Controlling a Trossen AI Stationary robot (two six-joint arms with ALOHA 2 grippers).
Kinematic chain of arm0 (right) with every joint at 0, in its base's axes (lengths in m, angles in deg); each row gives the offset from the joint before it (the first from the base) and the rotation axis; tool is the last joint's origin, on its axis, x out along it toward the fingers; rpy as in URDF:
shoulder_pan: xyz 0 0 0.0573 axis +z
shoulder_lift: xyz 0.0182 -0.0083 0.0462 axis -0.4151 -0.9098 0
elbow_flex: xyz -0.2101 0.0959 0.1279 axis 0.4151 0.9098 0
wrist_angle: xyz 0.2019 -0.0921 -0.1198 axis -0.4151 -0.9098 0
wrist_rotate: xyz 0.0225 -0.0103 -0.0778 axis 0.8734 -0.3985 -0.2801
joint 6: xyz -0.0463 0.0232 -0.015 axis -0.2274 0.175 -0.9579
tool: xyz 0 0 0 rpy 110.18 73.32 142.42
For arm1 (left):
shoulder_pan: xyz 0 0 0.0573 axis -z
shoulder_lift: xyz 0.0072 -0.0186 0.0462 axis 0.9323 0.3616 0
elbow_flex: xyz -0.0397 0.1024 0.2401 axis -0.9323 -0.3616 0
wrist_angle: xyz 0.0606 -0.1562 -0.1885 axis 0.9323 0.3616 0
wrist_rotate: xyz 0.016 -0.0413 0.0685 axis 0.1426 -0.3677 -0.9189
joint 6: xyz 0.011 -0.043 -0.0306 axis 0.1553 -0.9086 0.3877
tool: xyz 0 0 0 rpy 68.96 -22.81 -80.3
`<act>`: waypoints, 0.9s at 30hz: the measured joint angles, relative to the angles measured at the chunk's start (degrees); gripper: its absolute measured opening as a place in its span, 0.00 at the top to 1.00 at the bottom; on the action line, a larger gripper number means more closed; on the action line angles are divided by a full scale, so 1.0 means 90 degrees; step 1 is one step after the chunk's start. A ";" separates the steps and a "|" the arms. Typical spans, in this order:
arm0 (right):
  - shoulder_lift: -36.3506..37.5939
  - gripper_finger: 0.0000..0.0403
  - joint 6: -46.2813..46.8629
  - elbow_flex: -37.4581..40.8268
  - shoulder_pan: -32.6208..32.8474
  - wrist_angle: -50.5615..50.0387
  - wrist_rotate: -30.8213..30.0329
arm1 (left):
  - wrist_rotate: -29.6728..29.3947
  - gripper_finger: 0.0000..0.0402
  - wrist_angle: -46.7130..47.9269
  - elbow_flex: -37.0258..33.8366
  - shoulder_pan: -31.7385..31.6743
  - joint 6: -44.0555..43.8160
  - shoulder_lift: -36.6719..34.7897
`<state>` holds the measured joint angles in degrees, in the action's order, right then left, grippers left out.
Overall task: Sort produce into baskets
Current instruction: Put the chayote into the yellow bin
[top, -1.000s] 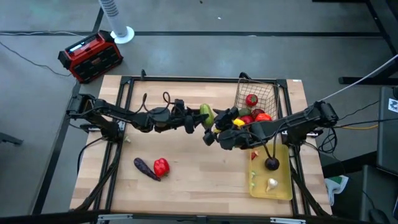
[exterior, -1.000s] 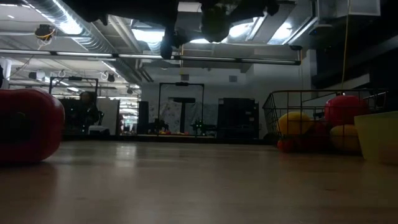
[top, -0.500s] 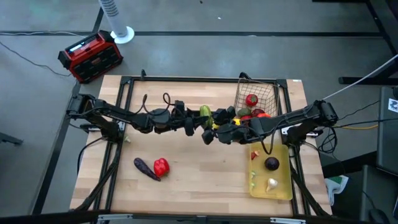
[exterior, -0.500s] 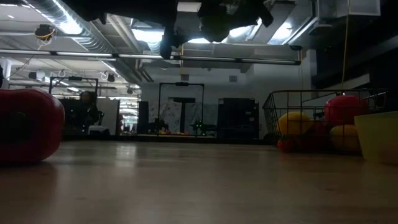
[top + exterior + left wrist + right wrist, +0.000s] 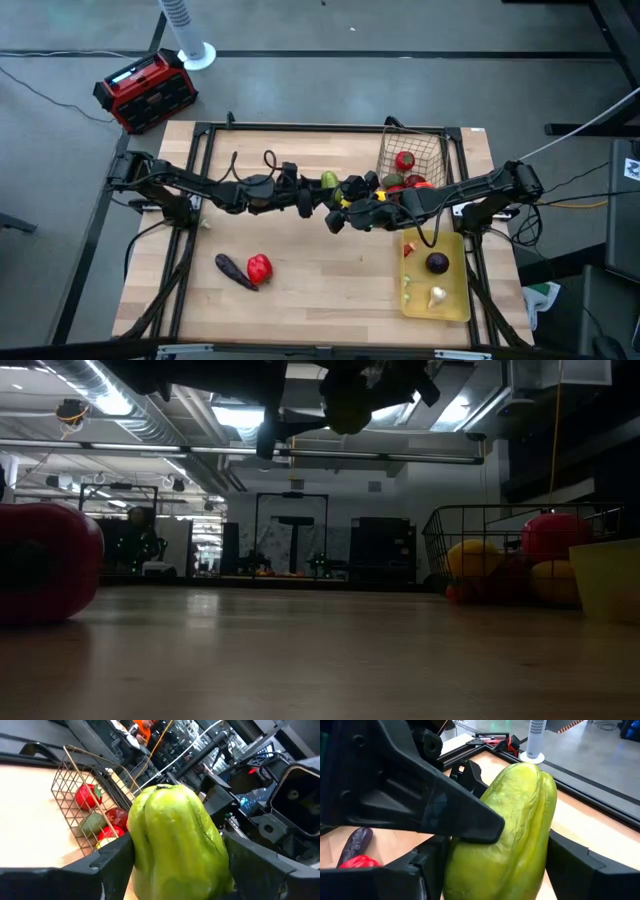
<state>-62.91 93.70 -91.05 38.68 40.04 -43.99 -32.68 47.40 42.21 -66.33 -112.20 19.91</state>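
A green pepper (image 5: 328,181) hangs high above the table's middle, between my two grippers. My left gripper (image 5: 322,190) reaches in from the left and is shut on it; the pepper fills the left wrist view (image 5: 175,845). My right gripper (image 5: 345,198) reaches in from the right, its fingers on either side of the same pepper (image 5: 505,835). A purple eggplant (image 5: 235,270) and a red pepper (image 5: 259,267) lie on the table at the near left. The wire basket (image 5: 412,150) holds red and yellow produce. The yellow tray (image 5: 450,305) holds several pieces. My left gripper pinches the green pepper by its two sides (image 5: 142,845) between its two fingers, coming level from the table's left. The pepper is lifted clear of the table. My right gripper has its fingers against the pepper's opposite sides (image 5: 465,865), coming from the table's right and a little from the near side.
The wire basket stands at the far right, just behind my right arm; it also shows in the low view (image 5: 510,555). The yellow tray lies at the near right. A red-and-black box (image 5: 145,90) and a white fan (image 5: 190,40) stand on the floor beyond the far left corner.
My right gripper has come down a little and closed further at the green pepper, and has its fingers on either side of it. My left gripper and the pepper have stayed where they were.
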 joint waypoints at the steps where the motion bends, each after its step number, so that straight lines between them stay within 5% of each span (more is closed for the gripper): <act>1: 0.0000 0.34 0.0000 0.0000 0.0000 -0.0013 0.0002 | 0.0011 0.29 0.0002 0.0000 -0.0007 -0.0054 0.0000; 14: 0.0000 0.34 -0.0094 0.0000 0.0007 -0.0210 0.0090 | 0.0136 0.25 0.0115 0.0000 -0.0021 0.0372 0.0000; 27: 0.0032 0.34 -0.0080 0.0000 0.0015 -0.1014 0.0610 | 0.0639 0.07 0.0141 0.0005 -0.0270 0.1631 0.0000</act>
<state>-62.63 92.98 -91.05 38.81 30.91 -38.50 -26.93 48.67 42.26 -68.77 -97.52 19.91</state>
